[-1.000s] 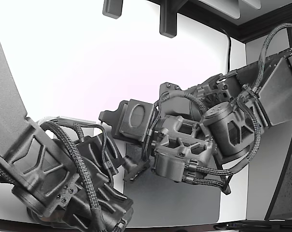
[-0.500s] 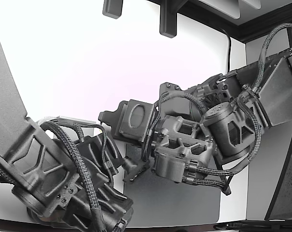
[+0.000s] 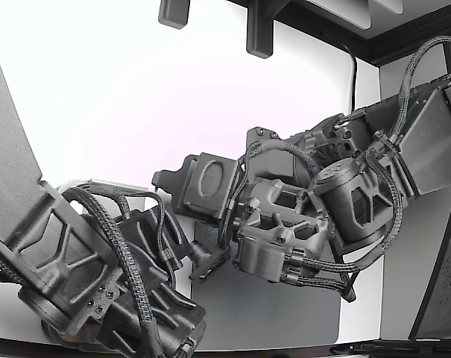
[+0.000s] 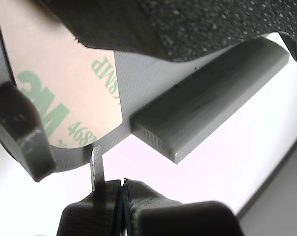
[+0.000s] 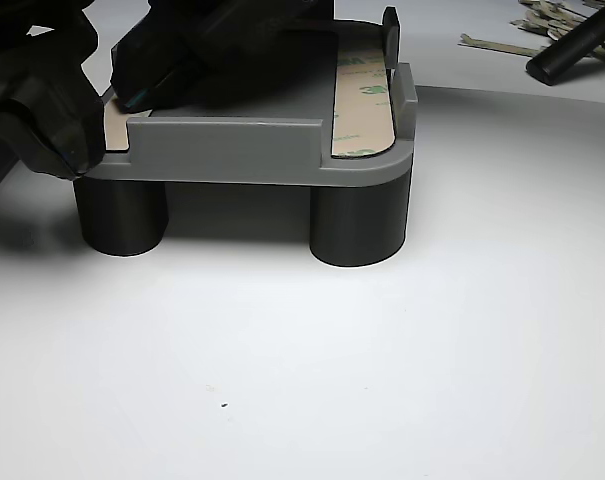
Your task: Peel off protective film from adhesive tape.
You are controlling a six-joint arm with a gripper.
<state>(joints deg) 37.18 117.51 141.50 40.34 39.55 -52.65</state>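
green "3M" logo and "468" on tan tape liner, "3M" on liner strip

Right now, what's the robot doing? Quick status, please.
Gripper shut at the edge of the tan printed tape liner. Liner flat on grey raised fixture. Nothing blocking.

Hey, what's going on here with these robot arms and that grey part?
A robot arm is working at a grey fixture that stands on dark round legs on a white table. Strips of adhesive tape with green-printed liner lie on the fixture. In the wrist view the gripper has its jaws pressed together at the fixture's edge, beside a thin tab sticking out by the liner. Whether it grips the tab can't be told. Peeled strips lie behind.
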